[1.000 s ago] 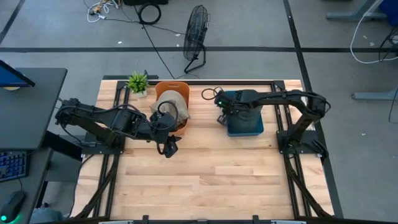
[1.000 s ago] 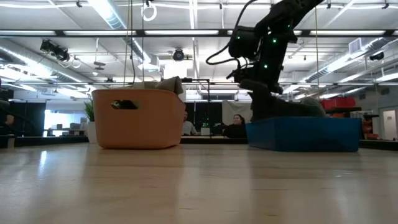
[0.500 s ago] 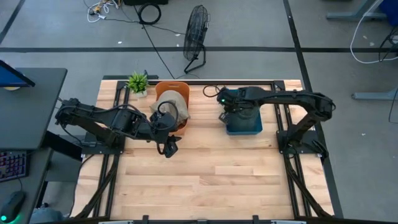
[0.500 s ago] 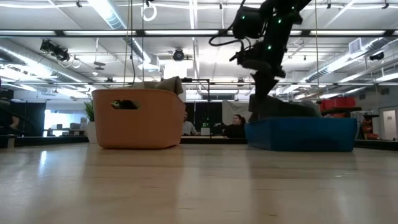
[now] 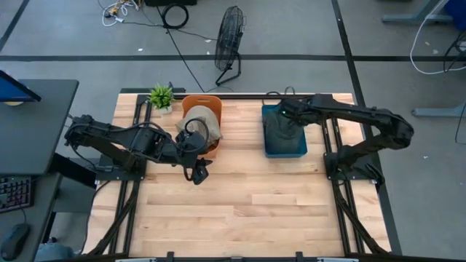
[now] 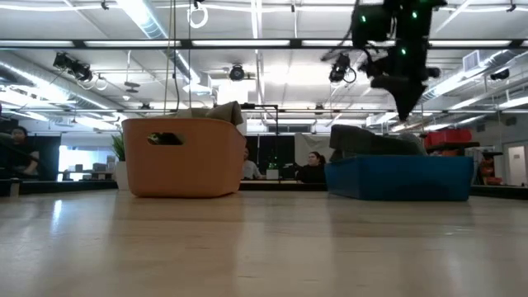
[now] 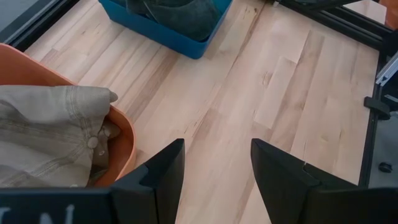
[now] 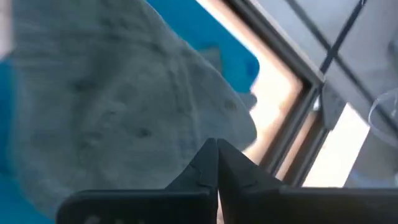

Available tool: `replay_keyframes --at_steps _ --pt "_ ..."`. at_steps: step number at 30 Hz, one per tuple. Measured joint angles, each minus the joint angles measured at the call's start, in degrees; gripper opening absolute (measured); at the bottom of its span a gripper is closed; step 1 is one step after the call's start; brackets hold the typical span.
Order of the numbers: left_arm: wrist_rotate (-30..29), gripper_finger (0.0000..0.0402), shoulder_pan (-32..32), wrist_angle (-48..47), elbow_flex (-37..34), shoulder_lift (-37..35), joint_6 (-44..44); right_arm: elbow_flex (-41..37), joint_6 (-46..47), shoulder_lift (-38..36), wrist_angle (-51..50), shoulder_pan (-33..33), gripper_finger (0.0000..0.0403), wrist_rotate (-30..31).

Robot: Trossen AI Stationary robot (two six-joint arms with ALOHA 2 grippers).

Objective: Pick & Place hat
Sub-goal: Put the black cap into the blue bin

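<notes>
**Right gripper clear above grey hat in blue bin; left idle by orange basket**

Right gripper [image 8: 216, 163]: fingers pressed together, tips meeting, nothing between them. Hangs above the grey hat [image 8: 118, 106], apart from it; low view shows the gripper [image 6: 404, 103] well above the hat's crown [image 6: 371, 142]. High view puts it over the back half of the blue bin [image 5: 284, 149], near the rear table rail.

Grey hat sits in the blue bin [image 6: 402, 180], slumped, crown poking above the rim. Looks placed already, judging by the empty gripper over it.

Left gripper [image 7: 214, 165]: fingers spread, empty, high over bare table [image 7: 280, 93] just in front of the orange basket [image 5: 213, 100]. A tan hat [image 7: 53, 134] lies in that basket, brim draped at the rim. Left arm waiting.

Step in hand, as I read it: retreat after release. To do well:
- lift straight up before swinging away so the fingers don't snag the soft fabric and drag the hat back out
- watch the bin's rear wall and the table rail on the way out
- if the tan hat is next, left gripper is already open and beside the basket; grab at the brim fold near the rim, not the flat crown.

Small plant [image 5: 161, 95] at back left corner, fan [image 5: 229, 40] on floor behind the table; people visible in room beyond, not near the arms.
</notes>
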Motion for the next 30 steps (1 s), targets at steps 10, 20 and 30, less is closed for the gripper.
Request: replay_keyframes --at_steps 10,20,30 --pt "0.0 0.0188 0.0 0.0 0.0 0.0 0.0 -17.4 1.4 -0.9 20.3 -4.2 0.0000 -6.0" --pt "-0.2 0.0188 0.0 0.0 0.0 0.0 0.2 -22.5 1.2 0.2 32.8 -4.2 0.0000 -12.5" --pt "-0.6 0.0188 0.1 0.0 0.0 0.0 0.7 -12.4 -3.0 0.0 21.9 -4.0 0.0000 -11.0"
